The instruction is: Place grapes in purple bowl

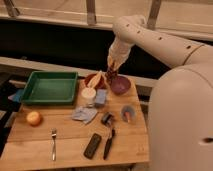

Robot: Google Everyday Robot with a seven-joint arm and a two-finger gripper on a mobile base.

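My gripper (111,69) hangs from the white arm at the back of the wooden table. It is shut on the grapes (111,76), a small dark red-purple bunch that hangs just below it. The grapes hang over the left rim of the purple bowl (121,86), a small round dull purple bowl at the back right of the table. I cannot tell whether the grapes touch the bowl.
A red-brown bowl (93,80) with a pale yellow item stands left of the purple bowl. A green tray (50,88) is at the back left. An orange fruit (33,118), fork (53,142), black remote (92,145), grey cup (128,113) and white cup (88,94) are also on the table.
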